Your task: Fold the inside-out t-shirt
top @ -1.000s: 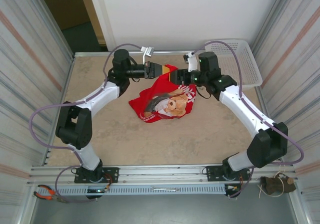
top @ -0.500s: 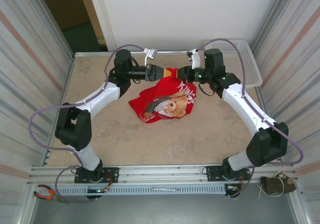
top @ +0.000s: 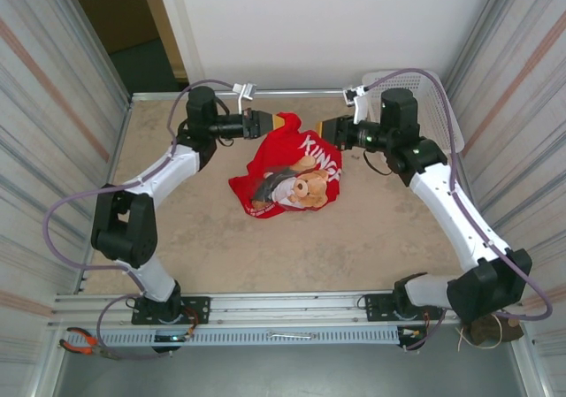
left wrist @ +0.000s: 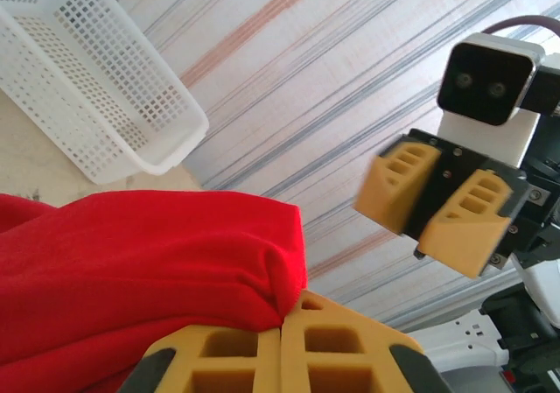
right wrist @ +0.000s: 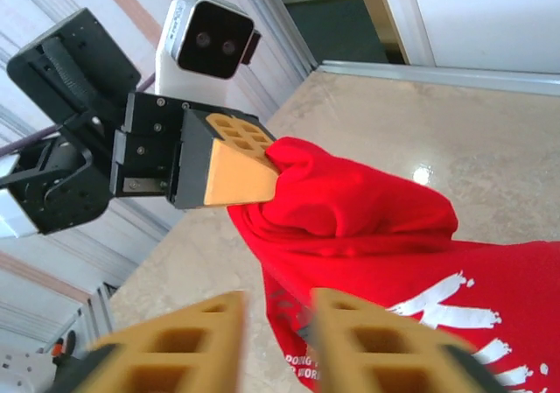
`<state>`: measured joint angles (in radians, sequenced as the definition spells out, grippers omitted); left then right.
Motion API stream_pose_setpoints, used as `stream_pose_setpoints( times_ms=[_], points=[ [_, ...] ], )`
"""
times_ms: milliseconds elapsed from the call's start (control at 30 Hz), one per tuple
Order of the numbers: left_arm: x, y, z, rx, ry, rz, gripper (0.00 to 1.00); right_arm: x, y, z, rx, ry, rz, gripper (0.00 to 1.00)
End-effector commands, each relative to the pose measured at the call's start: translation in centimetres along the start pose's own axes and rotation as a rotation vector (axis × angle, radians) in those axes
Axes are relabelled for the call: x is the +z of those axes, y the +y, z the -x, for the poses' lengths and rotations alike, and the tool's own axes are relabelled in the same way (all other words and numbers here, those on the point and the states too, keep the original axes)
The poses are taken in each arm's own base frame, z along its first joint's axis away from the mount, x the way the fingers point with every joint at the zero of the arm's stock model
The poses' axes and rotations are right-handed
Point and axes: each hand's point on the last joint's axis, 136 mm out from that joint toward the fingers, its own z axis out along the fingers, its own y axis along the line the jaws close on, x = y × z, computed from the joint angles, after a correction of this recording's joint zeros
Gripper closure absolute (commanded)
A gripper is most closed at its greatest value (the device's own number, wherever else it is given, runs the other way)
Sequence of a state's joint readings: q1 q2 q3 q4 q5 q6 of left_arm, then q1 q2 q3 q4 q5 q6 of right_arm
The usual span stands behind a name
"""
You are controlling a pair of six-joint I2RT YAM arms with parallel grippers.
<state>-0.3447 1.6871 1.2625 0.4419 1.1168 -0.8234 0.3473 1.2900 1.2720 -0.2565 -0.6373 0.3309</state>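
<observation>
The inside-out t-shirt (top: 285, 169) is bright red, with a teddy-bear print and white lettering facing up. It lies crumpled on the table's far middle, its top part lifted. My left gripper (top: 271, 124) is shut on a bunched fold of that top edge; the left wrist view shows red cloth (left wrist: 149, 262) pinched between the closed pads (left wrist: 227, 354). My right gripper (top: 326, 131) hovers at the shirt's upper right with its jaws apart and nothing between them. In the right wrist view its blurred fingers (right wrist: 367, 336) frame the shirt (right wrist: 359, 209) below, facing the left gripper (right wrist: 241, 161).
A white mesh basket (top: 431, 107) sits at the far right corner, also visible in the left wrist view (left wrist: 96, 87). Ribbed walls close in both sides. Bare beige tabletop (top: 292, 247) spreads in front of the shirt. Pliers (top: 80, 342) lie on the front rail.
The right gripper closed near the shirt's top half a second ago, then opened and drew back to the right. The left gripper pulled its held fold a little to the left.
</observation>
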Motion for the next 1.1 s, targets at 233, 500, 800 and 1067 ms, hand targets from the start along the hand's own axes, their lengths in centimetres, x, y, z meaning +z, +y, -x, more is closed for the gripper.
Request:
stream_pose_setpoints(
  times_ms=[233,500,800,1067],
  points=[
    [0.4,-4.5,-1.4,0.095,0.090,-0.128,1.00,2.3,0.7,-0.9,-0.039,0.070,0.167,0.31],
    [1.2,-6.5,-1.7,0.122,0.122,-0.172,1.00,4.2,0.7,-1.9,-0.033,0.127,0.209,0.44],
    [0.0,-2.9,-0.1,0.079,0.042,-0.024,0.86,2.4,0.6,-0.5,-0.006,0.075,0.193,1.00],
    [-6.9,4.0,2.5,-0.038,-0.365,0.418,0.46,0.6,1.2,1.6,0.068,-0.060,0.048,1.00]
  ],
)
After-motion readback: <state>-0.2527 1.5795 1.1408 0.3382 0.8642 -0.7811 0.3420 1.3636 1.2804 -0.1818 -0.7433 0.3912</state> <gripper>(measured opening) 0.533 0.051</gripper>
